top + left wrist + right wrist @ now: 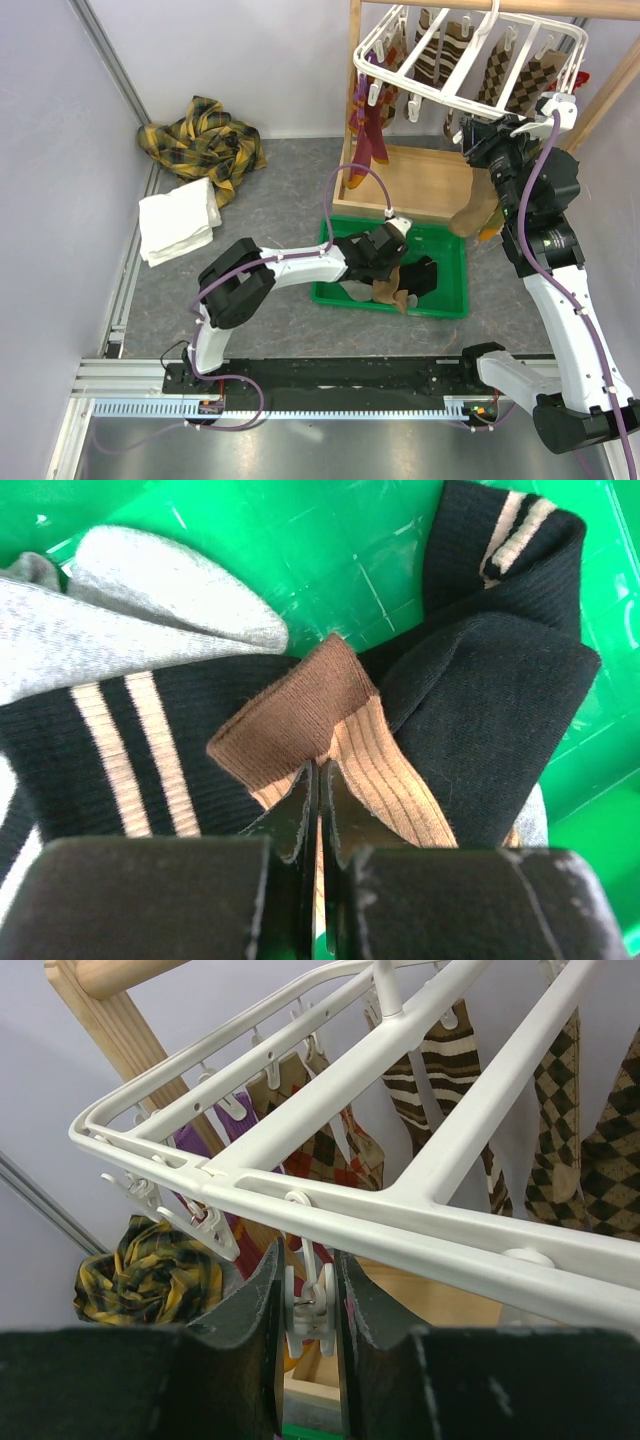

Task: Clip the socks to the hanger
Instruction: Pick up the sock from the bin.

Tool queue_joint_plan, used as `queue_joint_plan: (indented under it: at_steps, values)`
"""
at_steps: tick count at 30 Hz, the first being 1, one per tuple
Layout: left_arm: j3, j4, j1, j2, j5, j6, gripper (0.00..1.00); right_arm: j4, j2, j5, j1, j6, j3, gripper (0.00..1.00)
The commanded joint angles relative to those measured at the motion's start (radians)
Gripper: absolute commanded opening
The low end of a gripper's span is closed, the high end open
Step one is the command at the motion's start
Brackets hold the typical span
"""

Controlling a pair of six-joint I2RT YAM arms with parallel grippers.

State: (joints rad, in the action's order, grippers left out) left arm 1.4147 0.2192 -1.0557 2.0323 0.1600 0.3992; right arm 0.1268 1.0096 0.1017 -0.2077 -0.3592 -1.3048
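left gripper (318, 780) pressed together on a brown-cuffed sock (300, 715), pinching its tan ribbed leg just below the cuff, in the middle of the green bin (452, 300). the rest of that sock trails out from under the gripper's black housing, and from the top camera the wrist covers the pinch altogether. right gripper (308, 1256) is up at the near right corner of the hanger (420, 1195), its fingers closed against both sides of a white clip (308, 1312) dangling from the near bar. the clip's lower end is cut off at the bottom of the wrist view. an olive sock (472, 215) with an orange tip hangs beside the right wrist, near the bin's far right corner; what holds it cannot be made out. the wooden frame (105, 1010) carrying the hanger runs out of the picture. around the pinched sock lie black socks (490, 700) with pale stripes and a grey sock (150, 610), overlapping. clipped along the white bars are brown striped socks (440, 1075), argyle socks (555, 1130) and purple socks (192, 1146), all hanging straight down. yellow plaid cloth (205, 140) and white towel (178, 225) sit at the far left corner of the table (280, 200).
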Motion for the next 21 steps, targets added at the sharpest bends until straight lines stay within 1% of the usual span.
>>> queue_joint_plan:
  at_steps: [1, 7, 8, 10, 11, 13, 15, 21]
  values:
    - [-0.013, -0.018, -0.001, -0.168, 0.061, -0.045, 0.02, 0.053, -0.006, -0.053, -0.016, -0.007, -0.002, 0.0]
    - [-0.088, -0.109, -0.001, -0.38, 0.096, -0.166, 0.02, 0.053, -0.006, -0.057, -0.015, -0.009, -0.005, 0.0]
    - [-0.094, -0.119, -0.001, -0.4, 0.096, -0.206, 0.02, 0.054, -0.006, -0.06, -0.015, -0.011, -0.007, 0.0]
    - [-0.095, -0.153, -0.001, -0.438, 0.07, -0.249, 0.02, 0.054, -0.006, -0.063, -0.016, -0.009, -0.011, 0.0]
    - [-0.095, -0.165, -0.001, -0.473, 0.056, -0.301, 0.02, 0.054, -0.006, -0.065, -0.015, -0.007, -0.013, 0.0]
    - [-0.095, -0.196, -0.003, -0.503, 0.015, -0.353, 0.02, 0.053, -0.006, -0.069, -0.015, -0.007, -0.016, 0.0]
    - [-0.091, -0.243, -0.001, -0.54, -0.016, -0.436, 0.02, 0.053, -0.008, -0.074, -0.015, -0.007, -0.014, 0.0]
    - [-0.013, -0.271, 0.0, -0.564, -0.095, -0.591, 0.02, 0.053, -0.009, -0.086, -0.015, -0.009, -0.014, 0.0]
